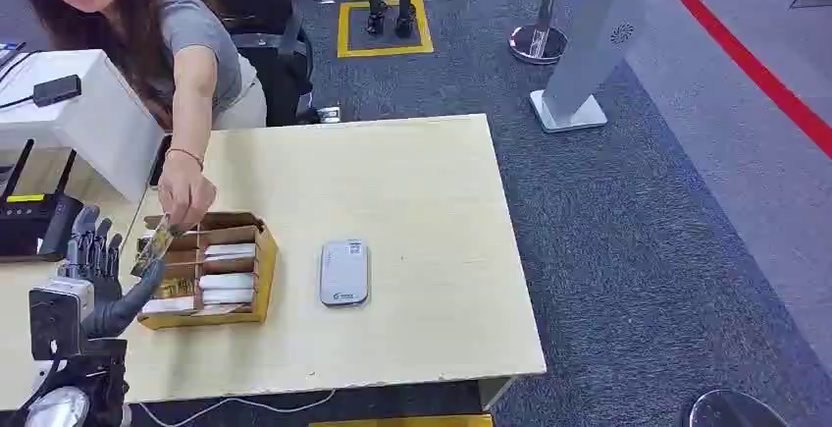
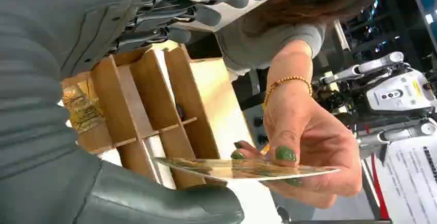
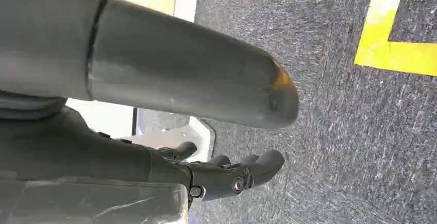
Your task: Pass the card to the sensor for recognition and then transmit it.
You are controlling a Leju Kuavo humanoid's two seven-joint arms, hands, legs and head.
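A person's hand [image 1: 186, 191] reaches over the table and pinches a yellowish card [image 1: 152, 248] by one end. In the left wrist view the card [image 2: 247, 170] lies flat just above my thumb [image 2: 154, 201], still between the person's fingers [image 2: 309, 147]. My left hand [image 1: 93, 270] stands at the left side of the wooden card box [image 1: 263, 260], its fingers [image 2: 206, 2] spread wide and close to the card. A white card sensor [image 1: 343, 272] lies on the table right of the box. My right hand [image 3: 154, 80] hangs over the grey carpet, holding nothing.
The pale wooden table [image 1: 412, 182] is bare right of the sensor. A black router [image 1: 34, 226] and a white box [image 1: 88, 123] stand at the left edge. The person leans in from the far left. A post base [image 1: 538, 42] stands on the carpet beyond.
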